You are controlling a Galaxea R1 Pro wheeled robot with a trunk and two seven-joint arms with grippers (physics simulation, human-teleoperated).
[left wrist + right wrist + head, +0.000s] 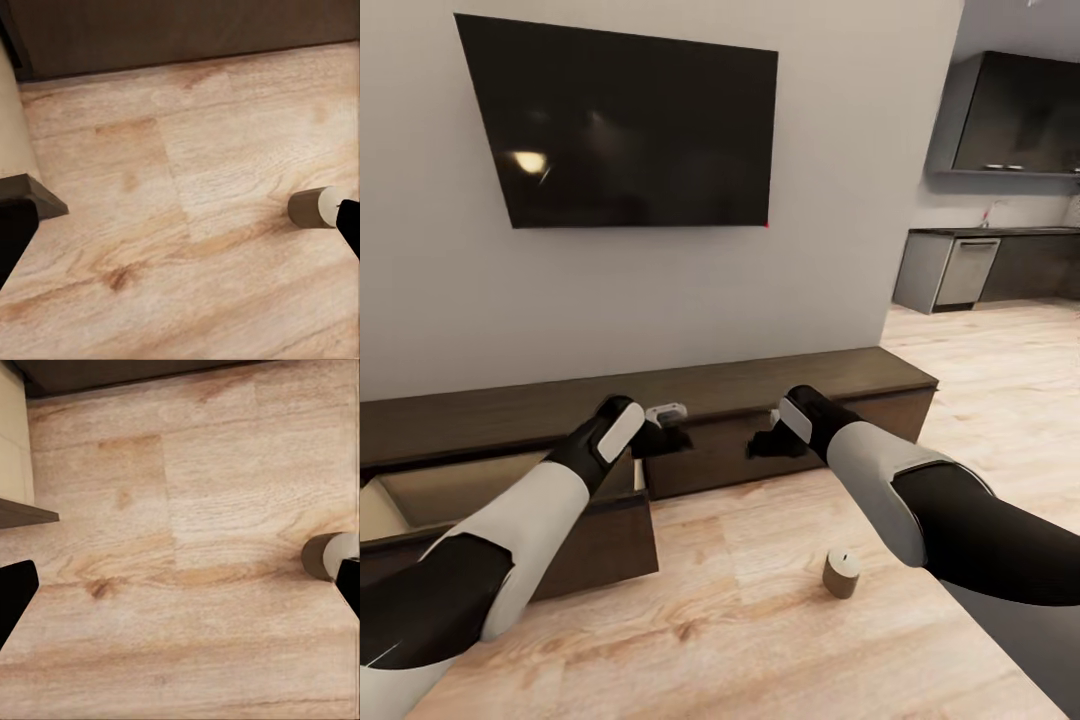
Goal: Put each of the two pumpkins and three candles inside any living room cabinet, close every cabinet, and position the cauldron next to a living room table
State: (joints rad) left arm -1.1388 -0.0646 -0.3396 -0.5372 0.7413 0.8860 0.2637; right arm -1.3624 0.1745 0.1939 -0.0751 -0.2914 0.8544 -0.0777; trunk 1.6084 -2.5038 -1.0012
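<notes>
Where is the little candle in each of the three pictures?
Head view: the candle lies on the wood floor, below the right arm.
Left wrist view: candle at the right edge.
Right wrist view: candle at the right edge.
Shared landmark: the open drawer corner.

One candle (842,572) stands on the floor at five o'clock. One cabinet (800,385) and one television (625,125) sit toward twelve.

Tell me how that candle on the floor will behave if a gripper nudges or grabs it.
The candle is a short, stubby cylinder standing upright on the wood floor, so a low nudge would probably slide it rather than tip it. If knocked onto its round side, it would likely roll across the smooth planks. It looks rigid, so a firm pinch should hold.
</notes>
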